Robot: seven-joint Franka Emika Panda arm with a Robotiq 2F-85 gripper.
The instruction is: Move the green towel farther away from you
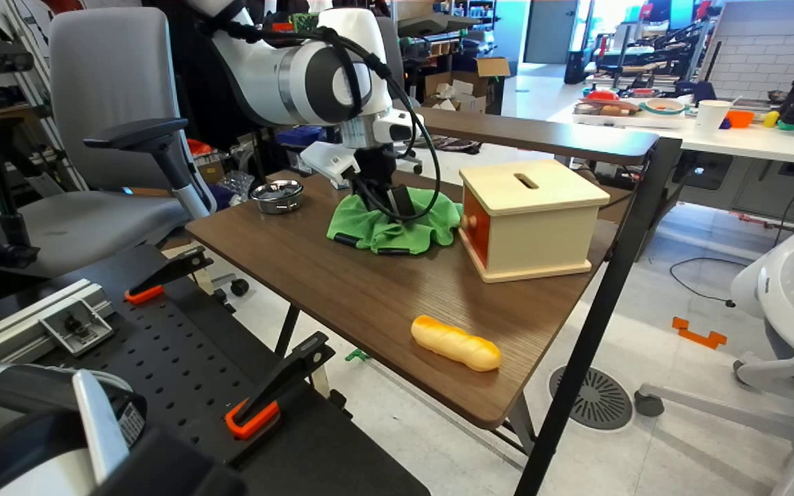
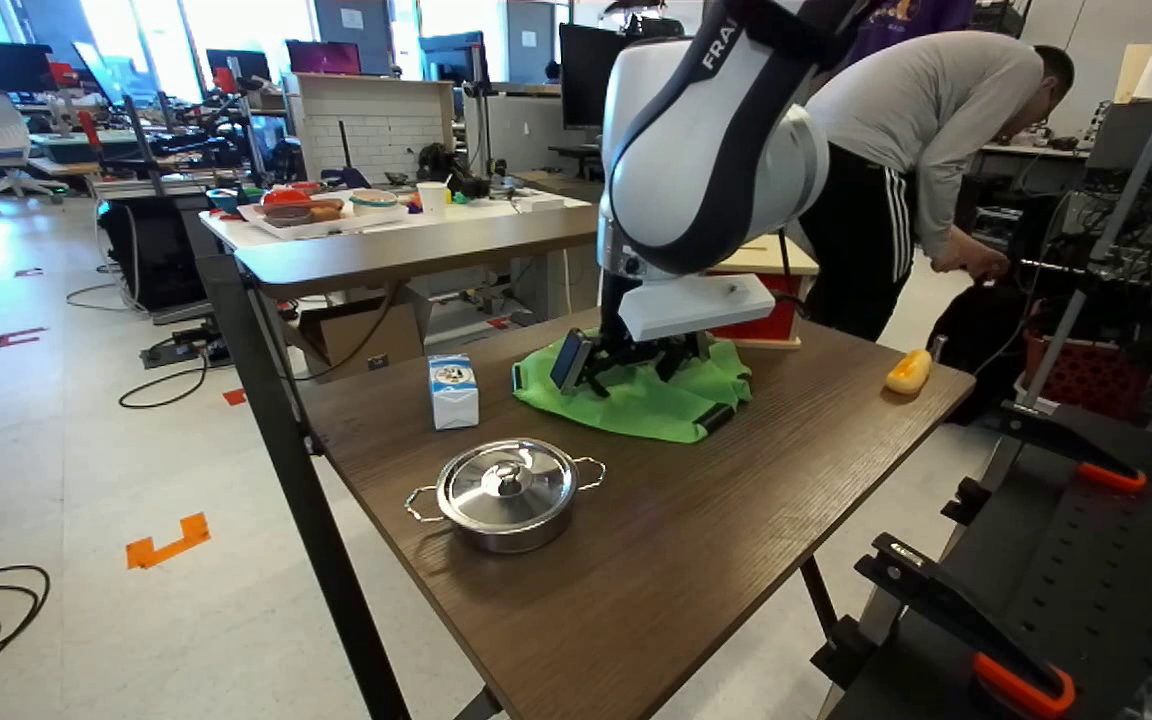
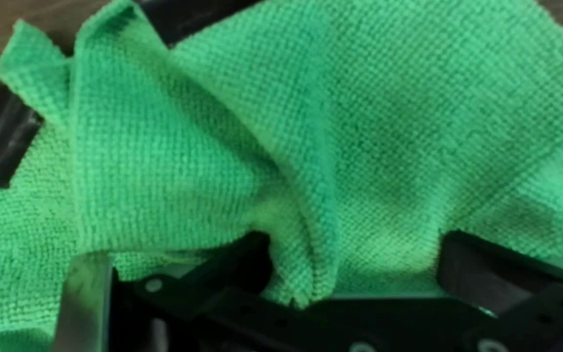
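Counted in an exterior view, on a brown wood-grain worktop [image 1: 369,296]: one green cloth towel [image 1: 397,235] with two black strips [image 1: 393,251] at its edge, one round silver metal pot [image 1: 278,198], one pale wooden box [image 1: 542,234] with a slotted lid and orange-red front, and one long yellow bread-shaped piece [image 1: 455,343]. Lying rumpled between pot and box, just beside the box: the towel. Shown here alone: one grey office chair [image 1: 118,96] with a black armrest.

Gained in an exterior view: one blue-and-white carton [image 2: 453,392] in full, lying on its side near the pot; one person [image 2: 921,100] in a grey top, bent forward; the pot's two looped handles. Partly hidden behind the white-and-black robot arm [image 2: 706,160]: the box.

Filling most of the wrist view: towel, with two black strips, and slivers of worktop. Spread wide: two black fingers [image 3: 477,271], tips down in the cloth, with folds bunched between, touching at least one.
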